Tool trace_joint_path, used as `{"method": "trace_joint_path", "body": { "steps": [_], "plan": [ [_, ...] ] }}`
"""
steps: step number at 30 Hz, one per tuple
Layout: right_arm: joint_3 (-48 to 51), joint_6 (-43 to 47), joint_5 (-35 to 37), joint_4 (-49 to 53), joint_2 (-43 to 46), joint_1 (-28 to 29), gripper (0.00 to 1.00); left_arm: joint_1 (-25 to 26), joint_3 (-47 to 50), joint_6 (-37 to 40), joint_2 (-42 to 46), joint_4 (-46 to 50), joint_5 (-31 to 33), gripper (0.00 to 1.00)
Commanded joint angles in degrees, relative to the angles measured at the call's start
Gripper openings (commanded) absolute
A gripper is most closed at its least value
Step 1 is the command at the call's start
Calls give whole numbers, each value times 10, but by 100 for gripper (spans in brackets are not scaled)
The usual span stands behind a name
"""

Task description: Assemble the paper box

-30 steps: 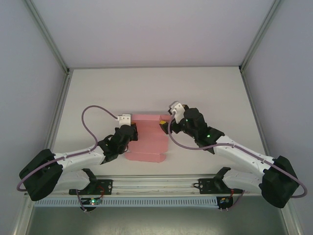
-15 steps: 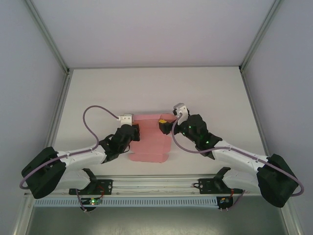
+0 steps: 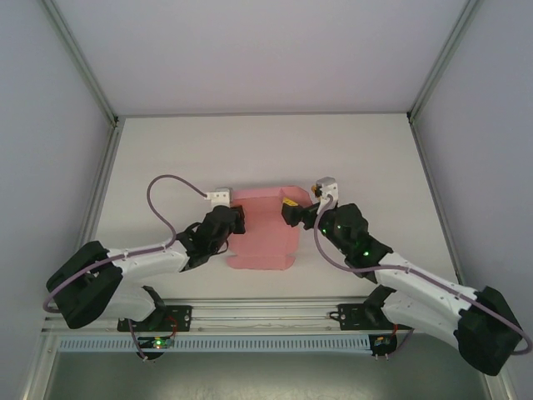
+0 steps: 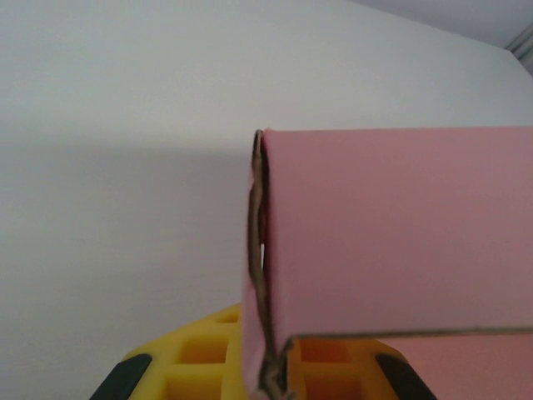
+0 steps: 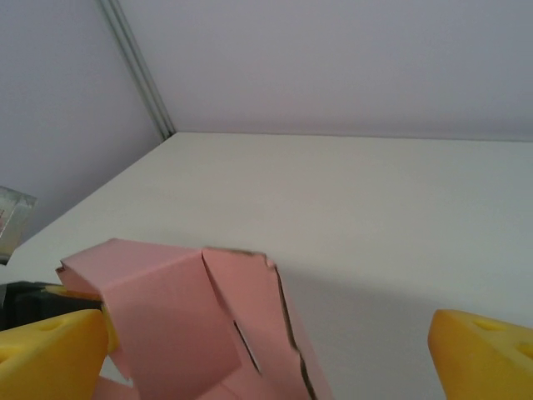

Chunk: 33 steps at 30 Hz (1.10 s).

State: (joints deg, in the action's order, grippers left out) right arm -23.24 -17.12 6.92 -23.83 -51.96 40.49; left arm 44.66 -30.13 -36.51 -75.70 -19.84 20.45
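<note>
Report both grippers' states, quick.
Left gripper: shut on the paper box, at its left edge.
Right gripper: open, jaws wide at the box's right side.

Top external: fixed high at the near side, looking down on the whole tabletop (image 3: pixel 266 150). Left wrist: very near the left wall of the paper box (image 4: pixel 400 225), facing the far side. Right wrist: low and near, facing the far left corner. Shared by all three: paper box, tabletop.
</note>
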Motion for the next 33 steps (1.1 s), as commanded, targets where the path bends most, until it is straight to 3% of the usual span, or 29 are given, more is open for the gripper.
{"method": "trace_joint_path", "body": {
  "steps": [1, 7, 11, 14, 20, 28, 33],
  "plan": [
    [-15, -34, 32, 115, 46, -4, 98, 5, -26, -8, 25, 40, 68, 0],
    [29, -96, 48, 144, 133, -15, 97, 4, -22, -19, 73, 93, 137, 0],
    [54, -178, -7, 115, 152, -40, 88, 4, -8, -19, 93, 94, 136, 0],
    [51, -235, -66, 79, 125, -51, 86, 3, 0, -23, 96, 84, 123, 0],
    [-3, -282, -116, 62, 31, -51, 76, 4, -3, -29, 82, 74, 109, 0],
    [-28, -297, -109, 41, -48, -50, 48, 4, -8, -35, 58, 52, 86, 0],
    [-28, -302, -107, 42, -63, -48, 50, 4, -13, -44, 53, 56, 92, 0]
  ]
}}
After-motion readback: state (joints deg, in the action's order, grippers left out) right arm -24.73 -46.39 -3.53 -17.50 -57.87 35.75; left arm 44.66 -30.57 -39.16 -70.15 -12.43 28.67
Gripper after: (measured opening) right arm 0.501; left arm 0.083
